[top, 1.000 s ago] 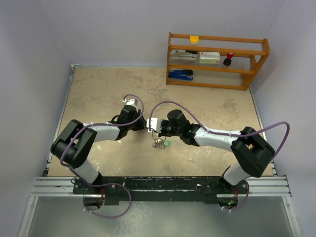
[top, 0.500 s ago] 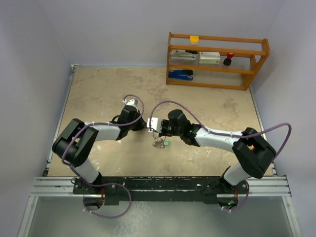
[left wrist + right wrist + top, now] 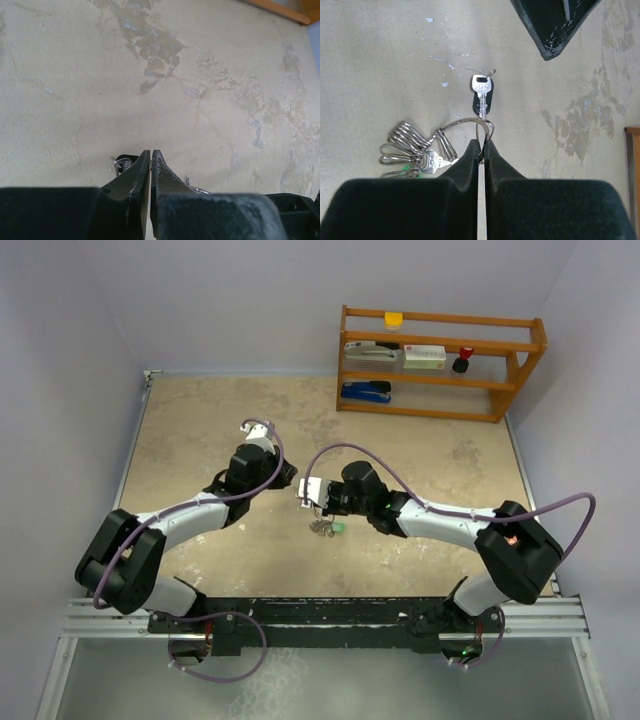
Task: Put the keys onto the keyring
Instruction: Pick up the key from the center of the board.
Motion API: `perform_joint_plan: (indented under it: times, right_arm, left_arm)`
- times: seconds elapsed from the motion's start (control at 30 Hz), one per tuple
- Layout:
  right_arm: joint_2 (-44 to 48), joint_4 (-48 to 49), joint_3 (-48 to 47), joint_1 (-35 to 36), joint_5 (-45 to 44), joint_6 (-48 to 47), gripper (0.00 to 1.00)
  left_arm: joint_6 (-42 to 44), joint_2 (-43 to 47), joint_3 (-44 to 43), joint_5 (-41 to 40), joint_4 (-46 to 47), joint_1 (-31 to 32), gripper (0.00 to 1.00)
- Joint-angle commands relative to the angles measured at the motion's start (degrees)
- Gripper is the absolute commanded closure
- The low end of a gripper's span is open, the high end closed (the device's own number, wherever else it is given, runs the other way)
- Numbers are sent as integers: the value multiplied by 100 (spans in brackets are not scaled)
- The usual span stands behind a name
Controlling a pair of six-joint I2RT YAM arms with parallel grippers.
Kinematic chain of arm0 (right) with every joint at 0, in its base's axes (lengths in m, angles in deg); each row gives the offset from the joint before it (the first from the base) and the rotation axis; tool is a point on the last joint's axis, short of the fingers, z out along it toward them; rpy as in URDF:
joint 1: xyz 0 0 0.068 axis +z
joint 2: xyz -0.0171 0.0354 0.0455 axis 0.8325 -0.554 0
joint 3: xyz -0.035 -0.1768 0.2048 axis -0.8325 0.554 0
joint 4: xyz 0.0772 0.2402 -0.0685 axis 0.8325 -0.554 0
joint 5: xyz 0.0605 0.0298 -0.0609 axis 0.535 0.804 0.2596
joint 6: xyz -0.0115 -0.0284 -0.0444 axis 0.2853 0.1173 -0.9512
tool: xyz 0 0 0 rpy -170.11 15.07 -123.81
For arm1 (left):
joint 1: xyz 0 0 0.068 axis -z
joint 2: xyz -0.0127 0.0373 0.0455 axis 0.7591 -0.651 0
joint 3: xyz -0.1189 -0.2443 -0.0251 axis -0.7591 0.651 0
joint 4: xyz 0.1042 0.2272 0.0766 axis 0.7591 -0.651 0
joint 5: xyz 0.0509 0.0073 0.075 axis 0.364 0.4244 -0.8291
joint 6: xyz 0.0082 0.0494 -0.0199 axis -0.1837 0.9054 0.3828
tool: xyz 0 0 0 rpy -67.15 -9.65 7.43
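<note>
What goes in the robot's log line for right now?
right gripper: shut on keyring | silver key: tip at keyring | other keys: bunched at keyring | left gripper: shut, apart

The left arm (image 3: 190,512) has swung back, its elbow now lower and farther out toward the near-left of the bench (image 3: 200,430). The left fingers (image 3: 140,172) have drawn up and away from the right fingers (image 3: 467,160), which pinch the keyring (image 3: 468,119).

Keys (image 3: 481,89): smooth, shiny silver metal. Keyring (image 3: 462,119): thin glossy metal wire. Table (image 3: 380,60): matt, mottled beige, stone-look. Right gripper (image 3: 481,144): matt black plastic. Left gripper (image 3: 150,152): same, tip scuffed. Shelf (image 3: 440,362): varnished orange wood.
</note>
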Motion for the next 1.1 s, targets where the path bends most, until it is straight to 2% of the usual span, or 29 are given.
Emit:
perform_joint_plan:
  times: [0.0,0.13,0.17,0.3,0.37,0.5,0.63,0.67,0.73,0.77,0.83,0.87,1.07]
  right_arm:
    - [230,195,24,16,-48,-80,100]
    - [234,203,34,19,-40,-65,100]
    - [234,203,36,19,-33,-65,100]
    - [242,164,46,22,-22,-71,100]
    - [259,178,82,24,-7,-61,100]
    - [286,185,119,23,-25,-48,100]
    - [304,195,135,20,-22,-45,100]
    - [312,202,143,23,-22,-40,100]
    - [335,220,166,24,-25,-31,100]
    - [343,226,168,20,-31,-30,100]
    - [365,225,192,21,-39,-25,100]
    - [385,210,195,23,-54,-21,100]
    - [577,196,301,21,-81,8,100]
  left_arm:
    - [570,190,-197,109,134,-35,100]
    - [540,-100,-401,150,-267,-36,100]
    - [504,-204,-485,159,-386,-36,96]
    - [278,-541,-525,70,-644,-32,53]
    - [156,-612,-438,82,-526,-34,46]
    - [31,-765,-471,54,-564,-36,38]
    - [-75,-861,-502,14,-555,-36,35]
    - [-114,-884,-496,17,-530,-36,35]
    - [-193,-935,-506,25,-498,-41,47]
    - [-253,-949,-521,20,-473,-43,60]
    - [-378,-959,-580,38,-472,-73,97]
    - [-442,-946,-647,79,-517,-120,100]
    - [-753,-707,-1213,418,-951,-574,100]
